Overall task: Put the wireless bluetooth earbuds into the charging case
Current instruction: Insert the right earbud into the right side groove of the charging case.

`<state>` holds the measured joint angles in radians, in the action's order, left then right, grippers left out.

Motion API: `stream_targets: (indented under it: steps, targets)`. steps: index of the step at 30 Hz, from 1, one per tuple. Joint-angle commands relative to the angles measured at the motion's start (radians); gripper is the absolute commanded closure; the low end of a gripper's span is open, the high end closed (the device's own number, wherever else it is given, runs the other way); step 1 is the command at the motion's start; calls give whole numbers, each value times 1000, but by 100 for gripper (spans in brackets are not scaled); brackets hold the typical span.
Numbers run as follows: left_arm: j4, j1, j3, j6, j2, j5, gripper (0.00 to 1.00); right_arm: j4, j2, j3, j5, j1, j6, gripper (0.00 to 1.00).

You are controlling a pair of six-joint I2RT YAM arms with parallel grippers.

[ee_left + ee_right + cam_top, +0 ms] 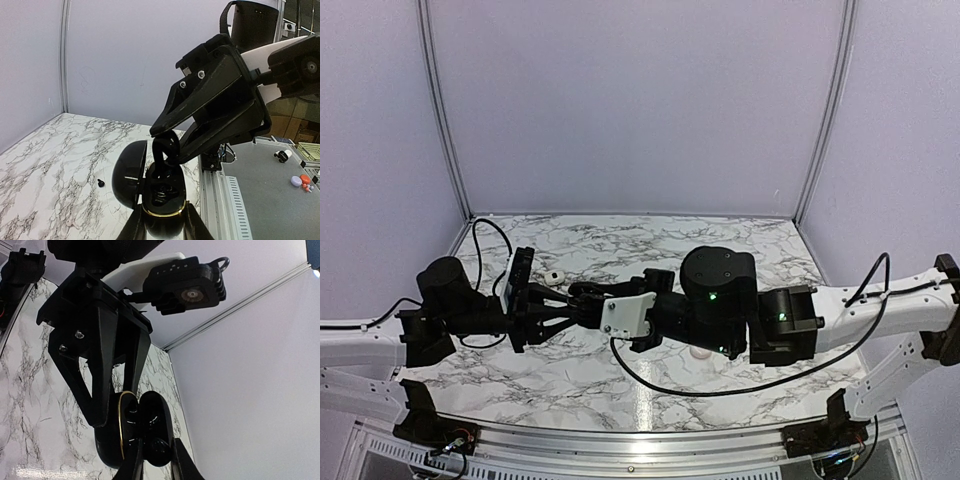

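Observation:
My left gripper is shut on a glossy black charging case with a gold rim, held above the table with its lid swung open to the left. My right gripper is shut on a black earbud and holds it at the case's open mouth; the earbud touches the case's inside. In the top view the two grippers meet at the table's left centre, left gripper and right gripper. A small white object with a dark spot lies on the marble behind them.
A tiny black piece lies on the marble table left of the case. A pale small object shows under the right arm. Grey walls close in the back and sides. The table's metal front rail runs to the right of the case.

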<state>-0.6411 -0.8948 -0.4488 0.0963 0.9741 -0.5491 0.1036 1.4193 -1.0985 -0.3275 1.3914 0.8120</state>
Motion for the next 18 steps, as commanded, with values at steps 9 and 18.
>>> stream_targets:
  steps: [9,18]
  targets:
    - [-85,1,-10,-15,-37,23,100,-69,12,-24,51,6,-39,71]
    - [-85,1,-6,-16,-36,33,100,-53,-17,-28,68,2,-73,59]
